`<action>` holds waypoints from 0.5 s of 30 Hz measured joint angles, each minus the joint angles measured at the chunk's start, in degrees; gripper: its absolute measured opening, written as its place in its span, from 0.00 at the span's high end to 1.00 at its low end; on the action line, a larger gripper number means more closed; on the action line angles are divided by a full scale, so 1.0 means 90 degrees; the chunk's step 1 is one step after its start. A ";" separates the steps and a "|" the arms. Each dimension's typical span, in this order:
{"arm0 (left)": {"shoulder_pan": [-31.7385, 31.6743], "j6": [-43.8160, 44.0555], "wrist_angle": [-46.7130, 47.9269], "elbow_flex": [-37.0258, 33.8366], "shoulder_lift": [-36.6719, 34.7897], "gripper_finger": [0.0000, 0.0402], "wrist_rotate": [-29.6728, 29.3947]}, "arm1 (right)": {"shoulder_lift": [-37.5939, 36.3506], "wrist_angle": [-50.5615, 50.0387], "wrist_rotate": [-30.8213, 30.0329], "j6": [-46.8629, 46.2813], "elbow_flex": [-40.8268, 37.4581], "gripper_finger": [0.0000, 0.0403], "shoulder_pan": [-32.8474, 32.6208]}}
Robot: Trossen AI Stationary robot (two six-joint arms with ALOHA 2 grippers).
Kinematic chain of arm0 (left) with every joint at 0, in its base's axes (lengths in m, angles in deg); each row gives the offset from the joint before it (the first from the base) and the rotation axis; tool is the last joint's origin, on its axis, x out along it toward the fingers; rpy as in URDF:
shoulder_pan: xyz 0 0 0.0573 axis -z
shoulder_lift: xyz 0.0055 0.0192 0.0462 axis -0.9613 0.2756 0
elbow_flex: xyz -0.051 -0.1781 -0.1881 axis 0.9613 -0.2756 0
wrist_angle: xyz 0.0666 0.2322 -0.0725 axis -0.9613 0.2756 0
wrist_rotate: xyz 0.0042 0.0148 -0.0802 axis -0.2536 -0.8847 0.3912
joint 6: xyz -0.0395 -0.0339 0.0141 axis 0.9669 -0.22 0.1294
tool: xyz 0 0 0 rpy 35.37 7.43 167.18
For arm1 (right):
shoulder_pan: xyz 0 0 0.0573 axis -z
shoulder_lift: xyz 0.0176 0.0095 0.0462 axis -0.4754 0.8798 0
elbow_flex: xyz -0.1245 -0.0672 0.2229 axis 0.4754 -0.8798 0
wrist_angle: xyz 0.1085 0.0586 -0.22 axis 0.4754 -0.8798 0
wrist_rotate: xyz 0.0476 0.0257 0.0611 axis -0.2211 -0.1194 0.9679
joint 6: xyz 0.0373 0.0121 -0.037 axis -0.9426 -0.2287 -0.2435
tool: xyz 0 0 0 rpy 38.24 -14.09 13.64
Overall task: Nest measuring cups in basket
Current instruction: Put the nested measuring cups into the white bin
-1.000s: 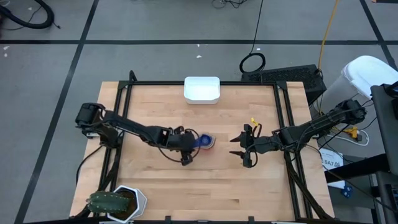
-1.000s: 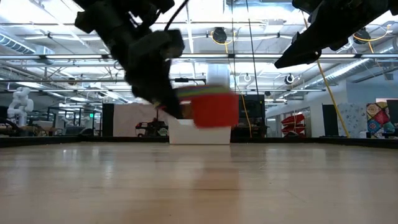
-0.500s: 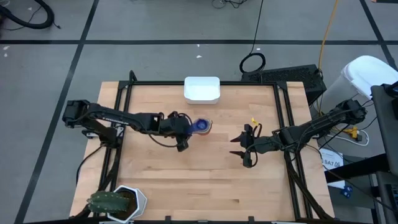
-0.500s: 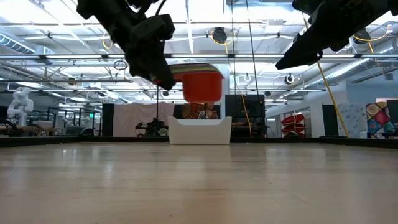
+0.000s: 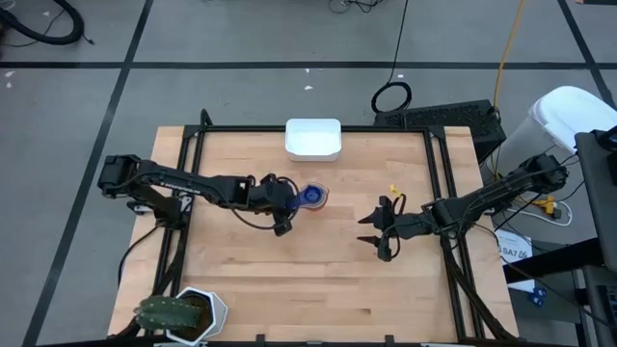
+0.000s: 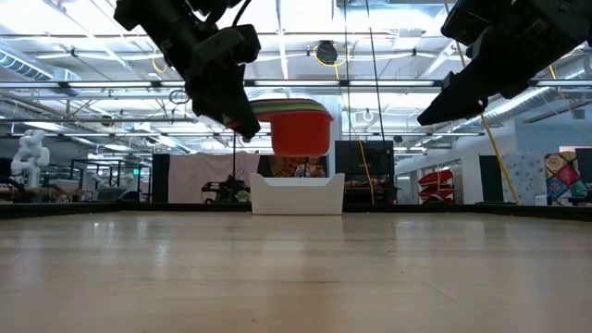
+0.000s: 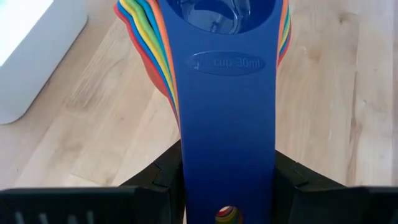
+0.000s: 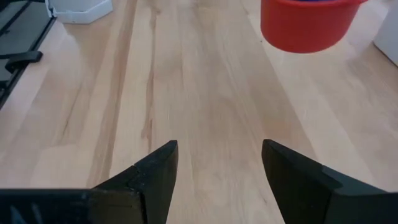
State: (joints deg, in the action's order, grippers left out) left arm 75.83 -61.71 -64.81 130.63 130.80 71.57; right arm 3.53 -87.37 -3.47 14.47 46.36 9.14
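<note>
Our left gripper (image 5: 286,203) clamps the nested measuring cups (image 6: 298,125) by their handles, aloft short of the basket (image 5: 312,139); a loose pinch could perhaps spill them. Our right gripper (image 5: 374,231) gapes empty, well apart from the basket.

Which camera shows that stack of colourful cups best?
The left wrist view: the measuring cups fill it, coloured rims fanned. The high view shows a blue dot; the low view and right wrist view show the red outer cup.

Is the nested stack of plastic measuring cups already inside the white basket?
No: the left gripper holds the nested cups in the air, short of the white basket.
</note>
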 joint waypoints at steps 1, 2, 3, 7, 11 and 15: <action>0.0000 0.0000 0.0018 0.0001 0.0000 0.66 0.0000 | 0.0000 0.0011 0.0001 0.0012 0.0000 0.44 0.0001; 0.0000 -0.0001 0.0026 0.0000 0.0000 0.66 0.0001 | 0.0000 0.0006 0.0000 0.0036 0.0000 0.44 0.0002; 0.0000 -0.0003 0.0015 0.0001 0.0000 0.66 0.0000 | 0.0000 0.0007 -0.0002 0.0077 0.0000 0.44 0.0002; -0.0025 -0.0069 0.0002 0.0001 0.0000 0.66 0.0002 | 0.0000 0.0035 0.0000 0.0140 0.0000 0.44 0.0002; -0.0108 -0.0143 0.0000 0.0001 0.0000 0.66 0.0008 | 0.0000 0.0035 0.0000 0.0138 -0.0001 0.44 0.0002; -0.0244 -0.0259 -0.0002 0.0001 0.0000 0.66 0.0107 | 0.0000 0.0035 0.0002 0.0119 0.0000 0.44 0.0002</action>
State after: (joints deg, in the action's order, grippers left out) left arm 73.63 -64.05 -64.83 130.64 130.80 72.53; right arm 3.53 -87.06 -3.45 15.54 46.36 9.16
